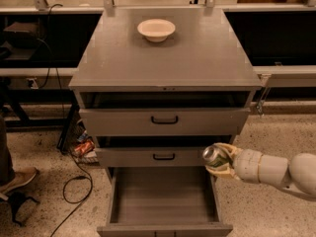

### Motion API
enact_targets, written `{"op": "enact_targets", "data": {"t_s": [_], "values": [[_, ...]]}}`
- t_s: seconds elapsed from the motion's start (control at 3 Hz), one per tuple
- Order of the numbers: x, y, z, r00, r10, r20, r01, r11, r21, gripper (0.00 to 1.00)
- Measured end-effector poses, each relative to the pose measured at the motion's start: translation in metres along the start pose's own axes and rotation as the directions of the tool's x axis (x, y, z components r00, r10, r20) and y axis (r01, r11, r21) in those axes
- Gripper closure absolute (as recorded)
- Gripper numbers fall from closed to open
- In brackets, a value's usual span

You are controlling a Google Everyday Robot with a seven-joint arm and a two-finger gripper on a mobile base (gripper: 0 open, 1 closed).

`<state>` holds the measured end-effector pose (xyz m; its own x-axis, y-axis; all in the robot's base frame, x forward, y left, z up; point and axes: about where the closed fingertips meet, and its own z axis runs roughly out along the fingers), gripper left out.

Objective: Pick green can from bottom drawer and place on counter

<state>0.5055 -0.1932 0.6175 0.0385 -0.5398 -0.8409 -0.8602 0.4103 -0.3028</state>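
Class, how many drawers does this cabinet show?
3: top drawer, middle drawer below it, bottom drawer lowest and furthest out. The gripper holds the green can above its right side.

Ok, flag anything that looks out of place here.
Both upper drawers sit slightly ajar, and wrappers lie in a basket to their left. The gripper, above the bottom drawer's right edge, holds the can tilted.

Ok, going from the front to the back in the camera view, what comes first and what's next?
Open bottom drawer → hand holding the green can by the drawer's right edge → counter → white bowl.
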Motion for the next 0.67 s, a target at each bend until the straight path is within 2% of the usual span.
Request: {"op": "enact_targets", "data": {"t_s": [0.33, 0.67], "values": [[-0.037, -0.027, -0.039, 0.997, -0.079, 0.002, 0.078, 0.9958, 0.048, 1.00], [-0.082, -0.053, -0.059, 0.984, -0.177, -0.034, 0.179, 0.9819, 0.062, 1.00]]}}
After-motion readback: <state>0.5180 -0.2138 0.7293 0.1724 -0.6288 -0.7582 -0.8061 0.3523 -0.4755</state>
